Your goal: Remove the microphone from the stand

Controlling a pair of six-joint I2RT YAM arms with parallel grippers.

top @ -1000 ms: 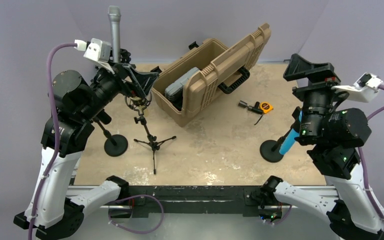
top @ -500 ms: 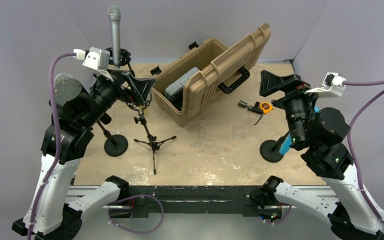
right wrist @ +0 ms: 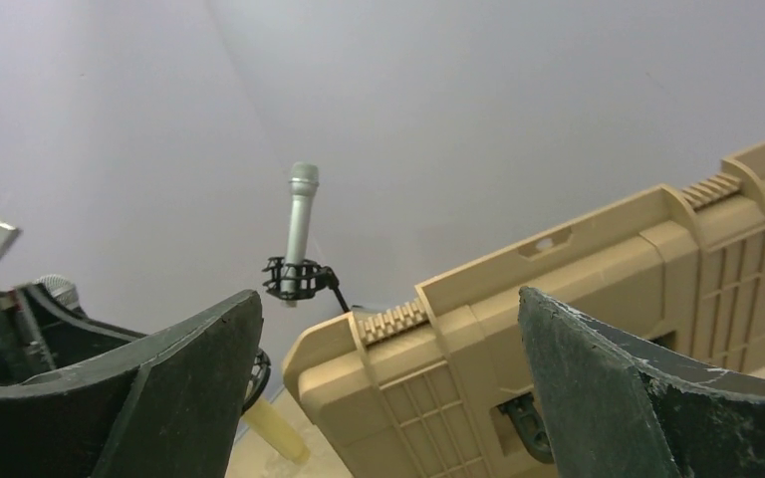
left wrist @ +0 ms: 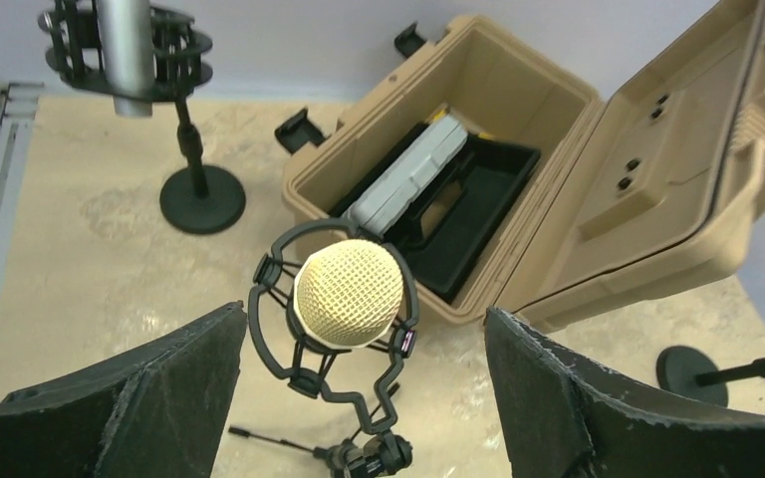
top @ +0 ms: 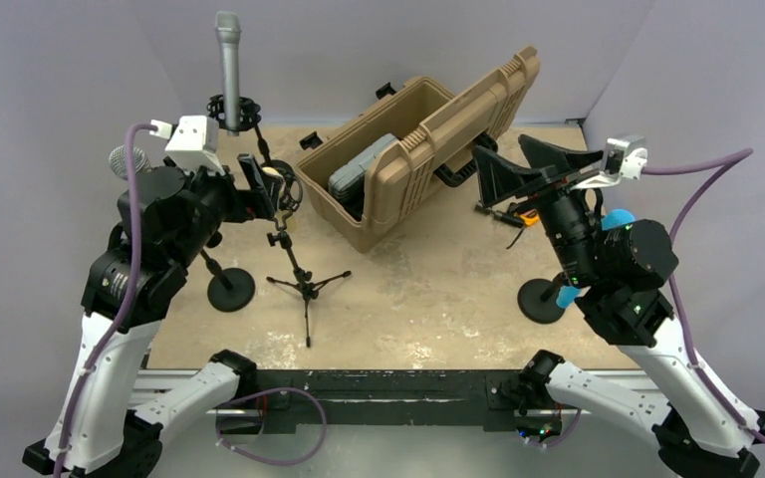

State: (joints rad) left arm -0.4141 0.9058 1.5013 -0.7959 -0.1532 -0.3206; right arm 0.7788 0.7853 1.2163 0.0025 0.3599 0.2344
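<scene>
Four microphones stand on the tabletop (top: 418,289), listed from left to right.

1. Grey-mesh microphone (top: 127,159), far left, largely hidden behind the left arm. A round-base stand (top: 230,290) sits below it.
2. Silver handheld microphone (top: 227,60), upright in a black ring mount (top: 233,110) at the back-left corner.
3. Left fingers (left wrist: 139,408), spread open on either side of item 4. A gap shows on both sides, and they are not touching it.
4. Gold-grille microphone (left wrist: 349,294), seated in a black shock mount (left wrist: 305,380) on top of the tripod stand (top: 305,284). It has not been removed and stands just left of the case.
5. Tan hard case (top: 408,159), centre back, with its lid thrown open to the right. A grey box (top: 364,164) lies inside on a black tray.
6. Orange tape measure (top: 529,212), on the tabletop right of the case, with a small dark item beside it.
7. Right fingers (right wrist: 159,398), spread wide and holding nothing. They are raised above the tape measure and angled toward the case lid.
8. Blue microphone (top: 615,217), mostly hidden behind the right arm. A round black base (top: 538,301) sits below it.
</scene>
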